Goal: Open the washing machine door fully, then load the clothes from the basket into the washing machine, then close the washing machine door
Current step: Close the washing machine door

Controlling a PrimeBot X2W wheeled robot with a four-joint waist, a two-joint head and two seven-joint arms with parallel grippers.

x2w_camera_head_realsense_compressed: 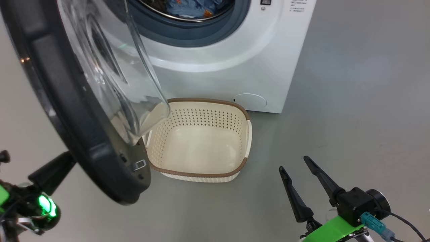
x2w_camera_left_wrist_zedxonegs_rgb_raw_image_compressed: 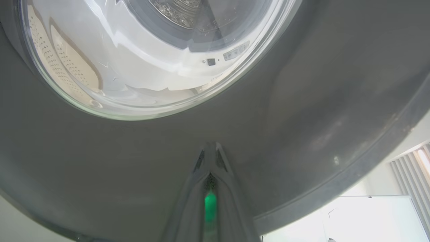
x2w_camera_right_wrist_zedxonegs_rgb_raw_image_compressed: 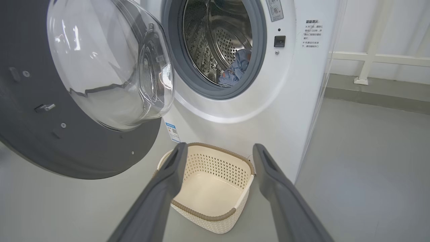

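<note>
Left fingers (x2w_camera_head_realsense_compressed: 53, 171) (x2w_camera_left_wrist_zedxonegs_rgb_raw_image_compressed: 215, 158) sat at the lower left of the head view, pressed shut together, nothing between them. Tips were up at the dark outer face of the washing machine door (x2w_camera_head_realsense_compressed: 50, 67) (x2w_camera_left_wrist_zedxonegs_rgb_raw_image_compressed: 302, 101) (x2w_camera_right_wrist_zedxonegs_rgb_raw_image_compressed: 67, 148), low on it; actual contact couldn't be told. In the head view the finger ran in behind the door's lower edge.

The door stood swung out on the left side of the washing machine (x2w_camera_head_realsense_compressed: 235, 67) (x2w_camera_right_wrist_zedxonegs_rgb_raw_image_compressed: 255, 111), partly open, with its clear glass bowl bulging toward the drum opening. In the head view the bowl overlapped the left rim of the basket (x2w_camera_head_realsense_compressed: 208, 100) (x2w_camera_right_wrist_zedxonegs_rgb_raw_image_compressed: 215, 215).

The basket stood upright on the grey floor (x2w_camera_head_realsense_compressed: 352, 101) just in front of the machine's base, below the opening, with its bare bottom showing. The clothes (x2w_camera_head_realsense_compressed: 191, 8) (x2w_camera_right_wrist_zedxonegs_rgb_raw_image_compressed: 237, 67), light blue, lay inside the steel drum, low and just behind the grey-blue rubber ring.

Right fingers (x2w_camera_head_realsense_compressed: 322, 178) (x2w_camera_right_wrist_zedxonegs_rgb_raw_image_compressed: 168, 174) were at the lower right of the head view, spread wide apart and holding nothing. They hung above the floor, apart from the basket, pointing toward the basket and the machine front.
</note>
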